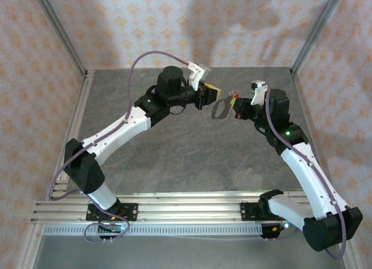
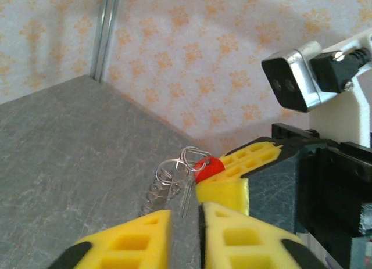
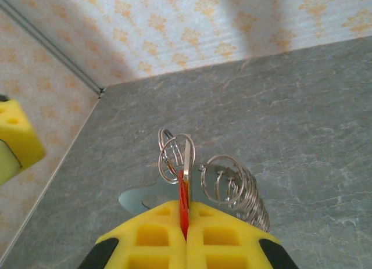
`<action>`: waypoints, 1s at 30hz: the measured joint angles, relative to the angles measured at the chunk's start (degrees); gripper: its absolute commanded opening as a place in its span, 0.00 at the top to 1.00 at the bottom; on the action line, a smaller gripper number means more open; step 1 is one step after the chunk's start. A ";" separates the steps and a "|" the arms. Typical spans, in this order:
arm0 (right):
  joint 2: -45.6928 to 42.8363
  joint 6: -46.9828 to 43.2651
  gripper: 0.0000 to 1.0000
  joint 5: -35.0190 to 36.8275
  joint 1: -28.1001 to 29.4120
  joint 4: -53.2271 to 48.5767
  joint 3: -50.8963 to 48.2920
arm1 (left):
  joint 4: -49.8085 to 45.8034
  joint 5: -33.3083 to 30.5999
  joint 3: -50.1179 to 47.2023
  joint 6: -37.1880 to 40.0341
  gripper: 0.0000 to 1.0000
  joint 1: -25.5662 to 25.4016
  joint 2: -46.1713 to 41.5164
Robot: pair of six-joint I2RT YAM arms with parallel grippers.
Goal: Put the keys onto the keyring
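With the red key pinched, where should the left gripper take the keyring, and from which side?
Probably the free coil of wire loops of the keyring hanging beside the key, away from the right gripper shut on its red head. The left gripper, jaws slightly apart, faces it, so come straight in from the left.

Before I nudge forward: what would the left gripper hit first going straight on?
Likely the keyring hanging just ahead of the left gripper, then the red key in the right gripper; depth unclear.
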 measured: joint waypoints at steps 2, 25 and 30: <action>0.57 -0.79 1.00 -1.53 -0.28 -0.07 0.00 | 0.79 -0.61 -1.64 -0.61 0.68 0.35 0.00; 3.41 -4.83 1.00 -12.26 -1.33 -3.52 2.54 | 6.51 1.86 -8.90 -4.20 0.43 3.15 -2.47; 3.43 -5.81 1.00 -14.43 -1.33 -4.85 3.13 | 10.99 8.22 -8.90 -7.41 0.40 5.86 -1.25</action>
